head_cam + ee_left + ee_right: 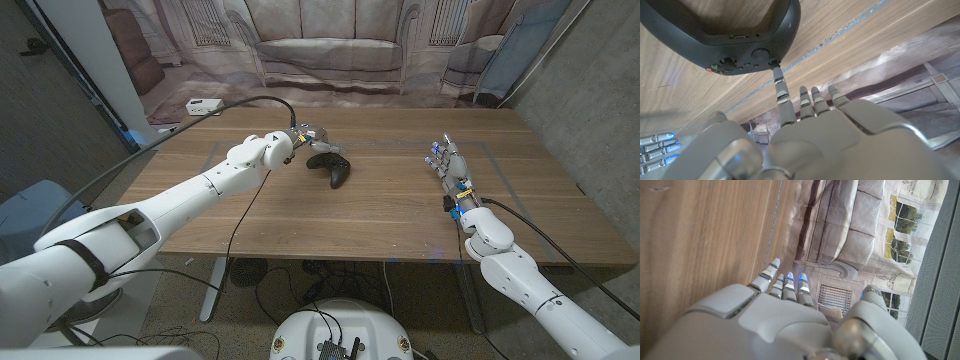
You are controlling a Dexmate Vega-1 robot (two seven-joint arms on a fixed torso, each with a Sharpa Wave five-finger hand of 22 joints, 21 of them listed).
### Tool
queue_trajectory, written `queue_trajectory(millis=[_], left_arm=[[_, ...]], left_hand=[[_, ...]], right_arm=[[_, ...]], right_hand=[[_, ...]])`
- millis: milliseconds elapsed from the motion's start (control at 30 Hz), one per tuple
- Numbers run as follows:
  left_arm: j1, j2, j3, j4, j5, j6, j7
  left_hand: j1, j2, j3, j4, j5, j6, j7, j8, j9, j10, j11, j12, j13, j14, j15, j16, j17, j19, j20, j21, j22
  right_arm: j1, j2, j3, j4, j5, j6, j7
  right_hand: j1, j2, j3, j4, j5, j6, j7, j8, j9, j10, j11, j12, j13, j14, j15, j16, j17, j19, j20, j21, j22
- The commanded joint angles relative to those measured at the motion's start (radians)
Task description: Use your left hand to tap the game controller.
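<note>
A black game controller (pixel 332 167) lies on the wooden table (pixel 400 215) a little left of its middle. My left hand (pixel 306 138) reaches it from the left, over its far end. In the left wrist view one extended fingertip (pixel 777 75) touches the controller (pixel 725 30) at its edge near the buttons, while the other fingers stay straight and apart. It holds nothing. My right hand (pixel 450 168) stands on the right side of the table, fingers straight and apart, holding nothing, well clear of the controller.
A white box (pixel 203 105) sits at the table's far left corner. A black cable (pixel 250 100) runs along my left arm. A backdrop printed with a sofa hangs behind the table.
</note>
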Motion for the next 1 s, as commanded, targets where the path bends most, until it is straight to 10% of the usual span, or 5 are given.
queue_trajectory(millis=[33,1000], left_arm=[[-0.007,-0.007,0.004,0.018,-0.006,-0.007,0.004],[-0.012,-0.013,0.016,0.022,-0.002,0.004,-0.001]], left_hand=[[0.008,0.011,-0.001,-0.004,0.005,-0.012,-0.001,-0.003,0.001,-0.008,-0.004,-0.001,0.003,0.008,-0.001,0.006,0.002,0.002,0.005,0.008,0.002],[0.017,0.020,-0.003,-0.007,0.004,0.035,0.007,0.017,0.001,-0.003,-0.012,0.002,0.003,0.015,-0.011,0.007,0.002,0.003,0.008,0.008,0.002]], right_arm=[[0.008,0.003,-0.003,0.009,0.001,-0.001,0.003],[0.011,0.001,0.001,0.012,0.005,0.002,0.007]], right_hand=[[0.001,0.010,-0.001,-0.005,-0.004,0.004,-0.001,0.002,0.001,0.004,0.002,-0.002,0.004,0.006,0.002,-0.005,0.005,0.001,0.009,-0.003,0.003],[0.001,0.011,-0.001,-0.007,-0.004,0.003,-0.002,0.002,0.001,0.004,0.000,-0.003,0.004,0.006,0.002,-0.006,0.005,-0.002,0.010,-0.004,0.003]])
